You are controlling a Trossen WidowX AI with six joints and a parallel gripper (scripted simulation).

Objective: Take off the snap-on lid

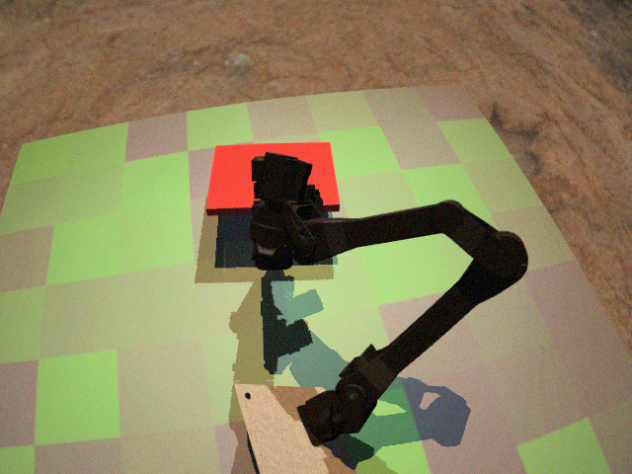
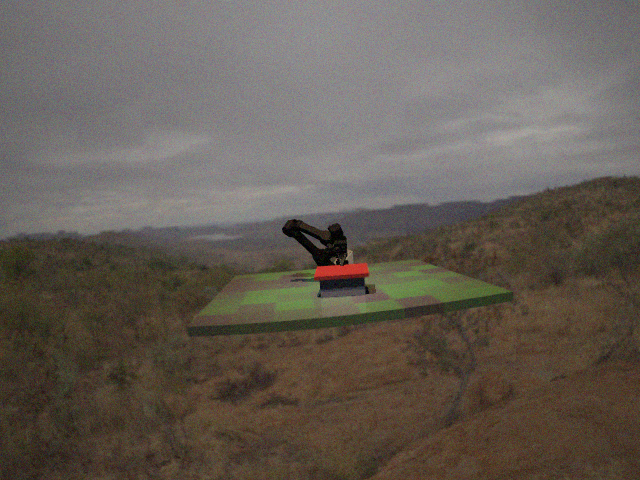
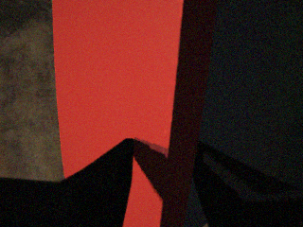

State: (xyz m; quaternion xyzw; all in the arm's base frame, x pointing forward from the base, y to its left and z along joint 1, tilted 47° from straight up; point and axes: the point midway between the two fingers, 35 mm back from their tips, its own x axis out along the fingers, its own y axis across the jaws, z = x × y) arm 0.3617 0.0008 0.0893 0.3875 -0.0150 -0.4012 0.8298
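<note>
The flat red lid [image 1: 232, 176] [image 2: 341, 271] [image 3: 115, 71] lies right side up over the dark storage box [image 1: 232, 239] [image 2: 342, 284]. The box stands on the table below it. Whether the lid's rim is still snapped on or slightly raised, I cannot tell. My gripper [image 3: 162, 148] is open astride the lid's edge, with one finger over the red top and the other on the dark outer side, in the wrist view. In the top view the arm's wrist hides the fingertips and part of the lid and box.
The green and brown chequered table [image 1: 86, 326] [image 2: 289, 311] carries the box. A pale board [image 1: 277, 429] lies at the arm's base, in front of the box. The arm bends out to the right in the top view. The table's far edge runs behind the box.
</note>
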